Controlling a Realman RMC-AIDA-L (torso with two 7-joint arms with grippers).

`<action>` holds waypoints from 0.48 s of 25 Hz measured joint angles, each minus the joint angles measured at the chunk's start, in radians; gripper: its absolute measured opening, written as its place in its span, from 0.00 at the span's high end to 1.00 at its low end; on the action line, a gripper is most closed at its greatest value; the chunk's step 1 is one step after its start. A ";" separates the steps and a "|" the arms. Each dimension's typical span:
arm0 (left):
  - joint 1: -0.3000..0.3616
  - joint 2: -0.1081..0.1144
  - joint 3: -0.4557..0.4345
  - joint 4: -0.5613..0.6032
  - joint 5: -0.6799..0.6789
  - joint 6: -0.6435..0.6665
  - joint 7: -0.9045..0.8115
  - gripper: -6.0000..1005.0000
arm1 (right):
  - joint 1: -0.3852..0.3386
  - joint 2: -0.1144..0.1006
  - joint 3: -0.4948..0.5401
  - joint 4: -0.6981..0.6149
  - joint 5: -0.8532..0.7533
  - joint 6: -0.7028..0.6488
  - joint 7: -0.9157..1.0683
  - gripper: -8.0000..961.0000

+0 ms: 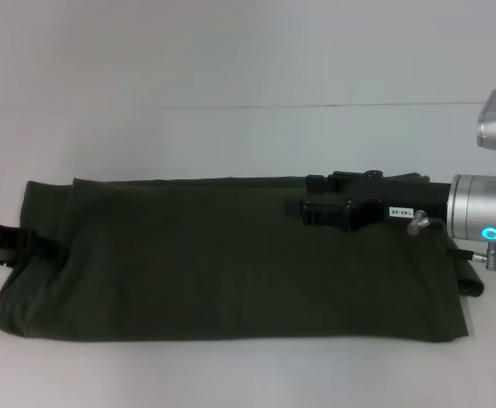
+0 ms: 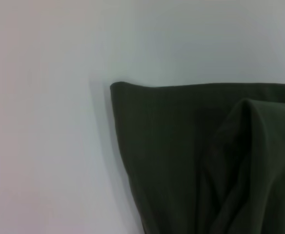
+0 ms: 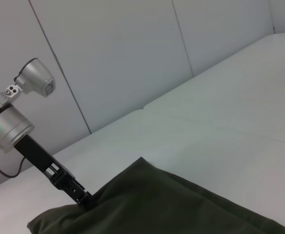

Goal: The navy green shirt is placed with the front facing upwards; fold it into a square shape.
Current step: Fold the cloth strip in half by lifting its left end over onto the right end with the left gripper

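As I read it: shirt (image 1: 231,263) long axis runs left-right.
Left gripper (image 1: 27,245): pinching left end.
Right gripper (image 1: 303,208): over far right edge; grip unclear.

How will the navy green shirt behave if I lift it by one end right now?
The navy green shirt will probably sag and unfold: it lies as a long soft band with a loose ridge near its corner. It looks light. The left pincer sits at one end, the right pincer over the other.

The folded cotton navy green shirt (image 1: 222,263) is plain dark olive, with no pattern showing. It lies on a smooth pale grey-white worktop (image 1: 231,85). The right gripper (image 1: 312,204) is black on a silver wrist with a cyan light ring.
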 joint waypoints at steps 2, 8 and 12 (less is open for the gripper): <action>-0.001 0.000 0.000 0.000 0.000 -0.001 0.000 0.18 | 0.000 0.000 0.000 0.000 0.000 -0.001 0.000 0.25; -0.001 0.005 -0.001 0.001 0.000 -0.003 -0.002 0.18 | -0.001 0.000 0.000 -0.001 0.000 -0.003 0.000 0.25; -0.002 0.006 -0.001 0.000 0.000 -0.001 -0.003 0.18 | -0.001 0.000 0.000 -0.001 0.000 -0.003 0.000 0.25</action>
